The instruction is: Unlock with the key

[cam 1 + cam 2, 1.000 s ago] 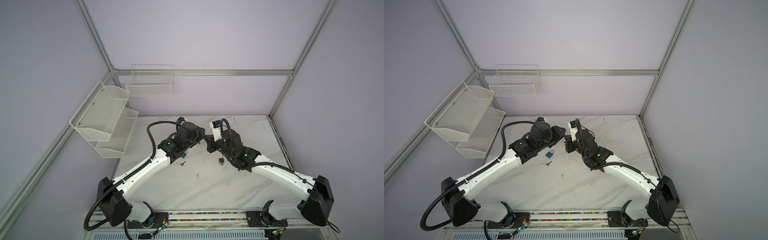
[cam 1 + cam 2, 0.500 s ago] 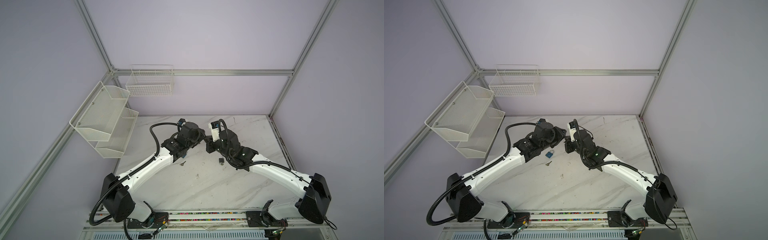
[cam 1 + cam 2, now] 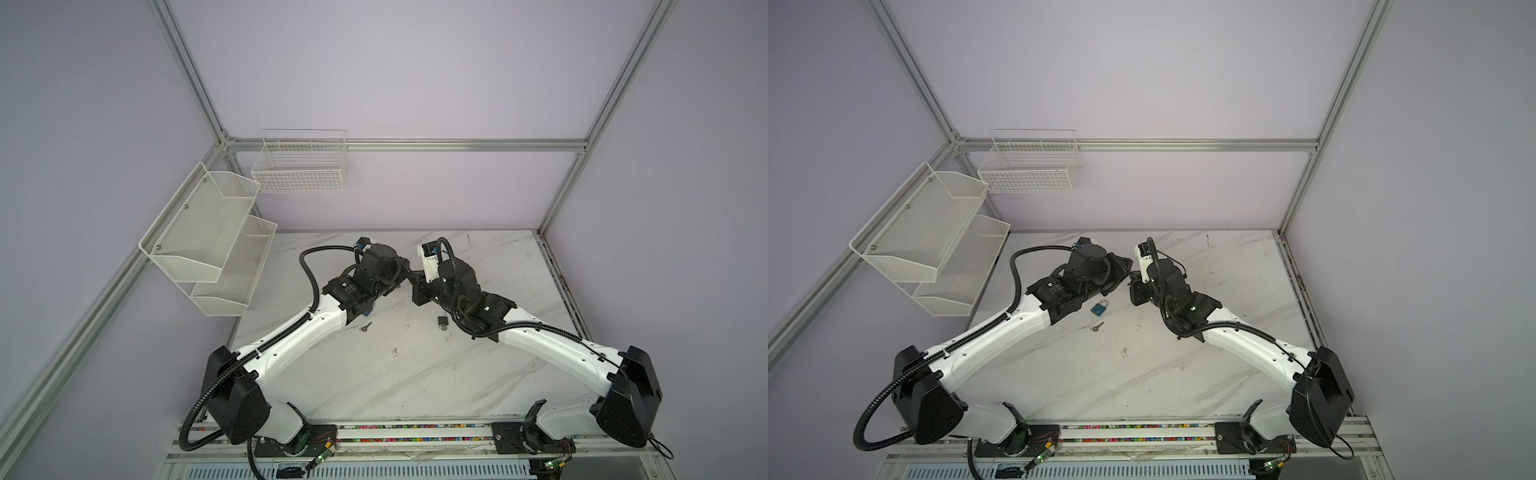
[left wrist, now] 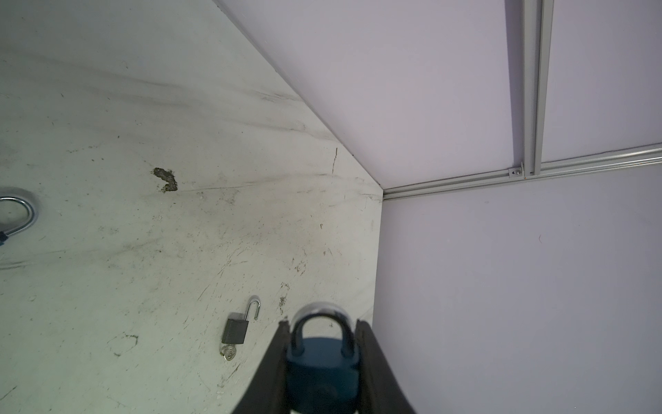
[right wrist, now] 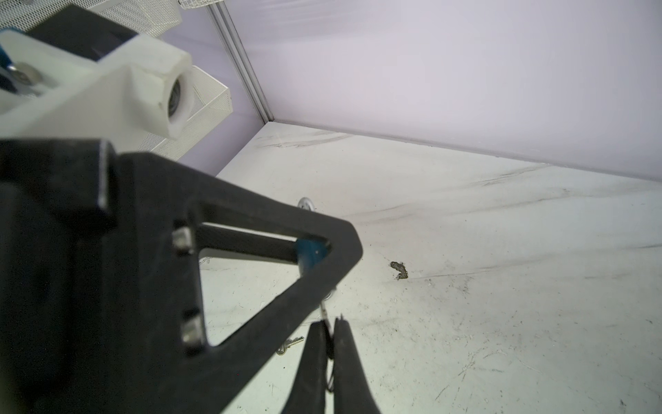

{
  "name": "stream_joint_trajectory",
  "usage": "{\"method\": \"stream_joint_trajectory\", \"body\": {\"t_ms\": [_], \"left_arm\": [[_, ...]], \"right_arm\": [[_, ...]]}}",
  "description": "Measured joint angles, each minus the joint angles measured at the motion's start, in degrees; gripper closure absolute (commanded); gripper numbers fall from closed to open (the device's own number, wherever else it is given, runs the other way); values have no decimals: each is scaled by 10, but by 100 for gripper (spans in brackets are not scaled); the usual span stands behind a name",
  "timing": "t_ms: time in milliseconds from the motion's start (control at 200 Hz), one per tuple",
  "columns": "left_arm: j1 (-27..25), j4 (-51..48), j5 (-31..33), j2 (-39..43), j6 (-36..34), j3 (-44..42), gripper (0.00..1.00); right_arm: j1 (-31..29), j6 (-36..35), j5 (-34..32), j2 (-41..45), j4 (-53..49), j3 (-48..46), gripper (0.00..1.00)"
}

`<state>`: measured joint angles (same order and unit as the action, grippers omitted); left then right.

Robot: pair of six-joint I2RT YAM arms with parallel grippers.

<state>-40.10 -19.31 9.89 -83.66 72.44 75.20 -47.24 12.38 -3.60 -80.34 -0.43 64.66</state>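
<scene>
Clenching the left pincer [image 4: 322, 324] on a blue padlock [image 4: 320, 362], pressing a finger against each side of its body and leaving the closed shackle poking out past the fingertips. Holding that padlock clear of the bench [image 4: 107, 269], over the middle of its far part in both top views.

Pinching a thin silver key [image 5: 324, 310] in the right pincer [image 5: 331, 324], with the jaws almost touching and a wire ring showing in the slit between them. Aiming the key's shaft at the underside of the blue padlock, showing in the right wrist view as a blue patch through the open frame of the left pincer's finger. Losing the key's tip behind that frame, so unable to tell key in keyhole from key just short of it. Meeting tip to tip in both top views, the left pincer reaching in from the left and the right pincer from the right.

Leaving a second blue padlock [image 3: 1099, 308] lying flat just beside the left forearm, a loose key [image 3: 1096, 327] near it, and a black padlock [image 3: 443, 321] lying close by the right arm, shackle swung open and a key at its base.
</scene>
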Motion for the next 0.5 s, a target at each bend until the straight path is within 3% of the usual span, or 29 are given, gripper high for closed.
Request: {"method": "stream_joint_trajectory", "body": {"t_ms": [195, 500], "left_arm": [[3, 11, -1, 0, 0, 0, 92], [11, 43, -4, 6, -2, 0, 93]], "right_arm": [[1, 12, 12, 1, 1, 1, 73], [12, 35, 69, 28, -9, -3, 57]]}}
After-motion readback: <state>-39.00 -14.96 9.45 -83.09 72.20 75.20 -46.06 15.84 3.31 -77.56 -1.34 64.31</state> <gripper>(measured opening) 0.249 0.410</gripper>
